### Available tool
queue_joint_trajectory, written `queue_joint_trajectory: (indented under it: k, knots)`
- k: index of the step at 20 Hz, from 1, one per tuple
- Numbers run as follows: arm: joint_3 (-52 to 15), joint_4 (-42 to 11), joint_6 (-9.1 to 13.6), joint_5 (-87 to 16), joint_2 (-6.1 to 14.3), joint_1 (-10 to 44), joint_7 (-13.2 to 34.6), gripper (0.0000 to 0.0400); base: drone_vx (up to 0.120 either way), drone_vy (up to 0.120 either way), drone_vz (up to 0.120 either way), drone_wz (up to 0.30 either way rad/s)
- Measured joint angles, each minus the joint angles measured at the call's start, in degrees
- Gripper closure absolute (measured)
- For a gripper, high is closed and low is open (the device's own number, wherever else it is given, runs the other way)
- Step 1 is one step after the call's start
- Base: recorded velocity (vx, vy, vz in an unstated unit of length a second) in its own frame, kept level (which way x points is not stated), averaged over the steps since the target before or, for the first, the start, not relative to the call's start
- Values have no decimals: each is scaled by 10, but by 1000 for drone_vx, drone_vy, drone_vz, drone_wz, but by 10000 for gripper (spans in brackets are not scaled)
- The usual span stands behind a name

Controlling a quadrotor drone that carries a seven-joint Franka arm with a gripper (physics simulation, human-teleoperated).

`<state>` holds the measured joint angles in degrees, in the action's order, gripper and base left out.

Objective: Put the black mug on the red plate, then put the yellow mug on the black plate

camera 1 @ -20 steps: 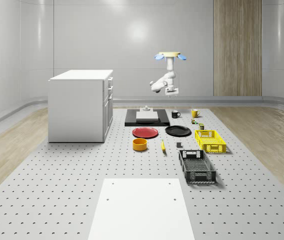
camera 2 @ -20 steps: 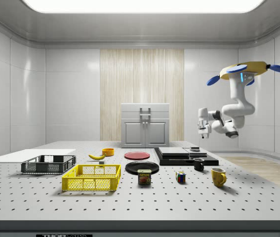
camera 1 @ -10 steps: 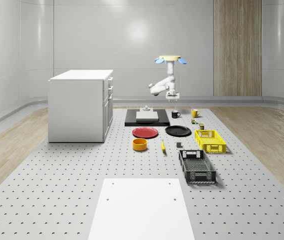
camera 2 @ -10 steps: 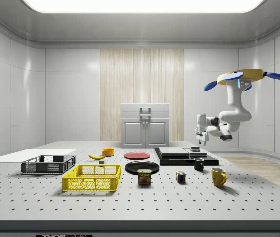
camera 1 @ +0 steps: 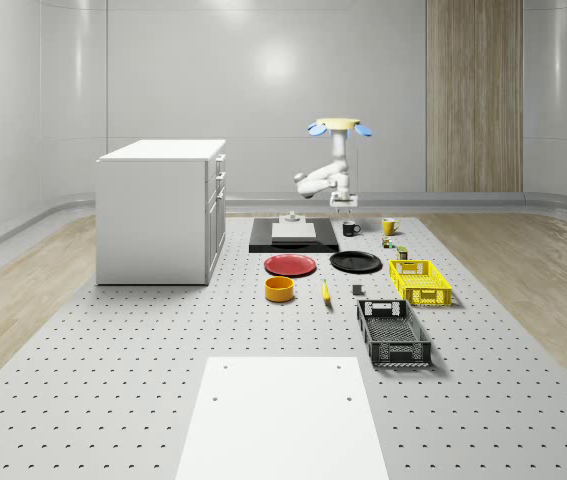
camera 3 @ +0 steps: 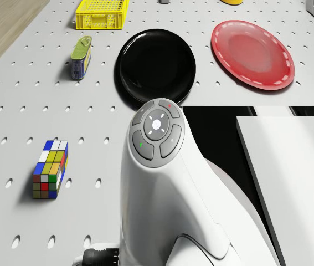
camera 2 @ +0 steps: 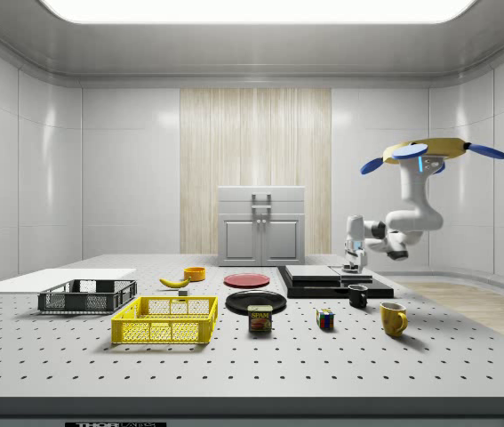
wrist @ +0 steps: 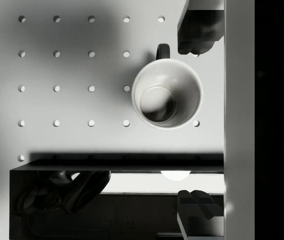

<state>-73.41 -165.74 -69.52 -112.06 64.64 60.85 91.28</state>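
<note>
side view, left to right: red plate [camera 2: 246,280] and black plate [camera 2: 256,301] mid-frame on the bench [camera 2: 234,365], then black mug [camera 2: 358,296], yellow mug [camera 2: 393,318] at right. hand [camera 2: 354,261] hangs above the black mug, apart from it; drone [camera 2: 427,153] hovers upper right, over the bench's far edge. wrist view adds what side view lacks: black mug [wrist: 167,93] upright, white inside, between the spread fingers [wrist: 198,30]. drone view shows both plates bare, red plate [camera 3: 252,54], black plate [camera 3: 155,65].
</note>
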Motion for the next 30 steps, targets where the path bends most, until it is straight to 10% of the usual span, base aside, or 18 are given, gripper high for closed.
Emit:
queue_joint_trajectory:
  k: [30]
  knots:
    - [76, 26, -120, -53, 95, 7, -2, 0, 0, 0, -21, 0]
